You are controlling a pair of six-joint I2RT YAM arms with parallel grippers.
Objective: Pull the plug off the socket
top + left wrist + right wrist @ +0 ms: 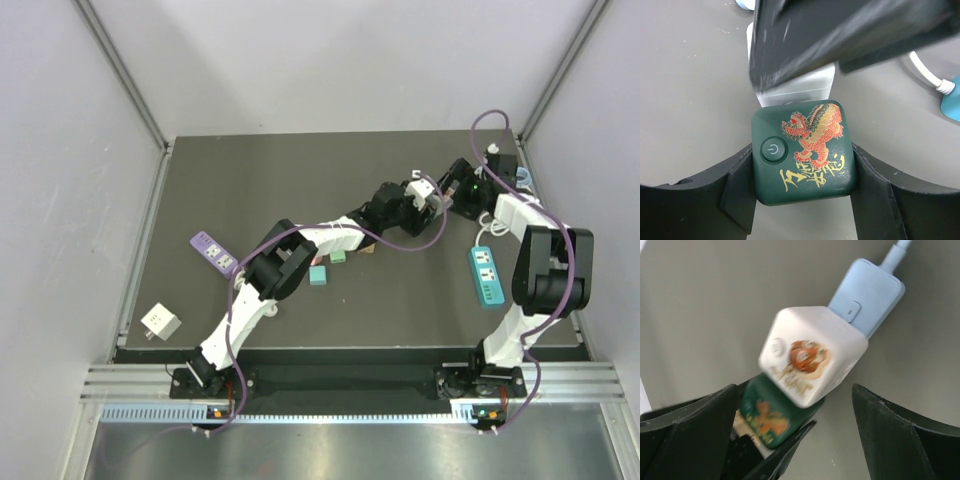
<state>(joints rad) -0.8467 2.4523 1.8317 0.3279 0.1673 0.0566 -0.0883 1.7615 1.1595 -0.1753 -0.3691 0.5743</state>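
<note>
Left gripper clamped on green cube; right gripper with jaws apart, white cube between them, against the green cube

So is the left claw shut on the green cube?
Shut: left claw fingers press both sides of the green dragon-print cube.

A white cube touches a green cube, with a light-blue block just behind. The right tool gapes wide.

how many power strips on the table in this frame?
2 clear: purple power strip on the left side, teal power strip on the right side. A light blue corded unit at the far right may be a third.
</note>
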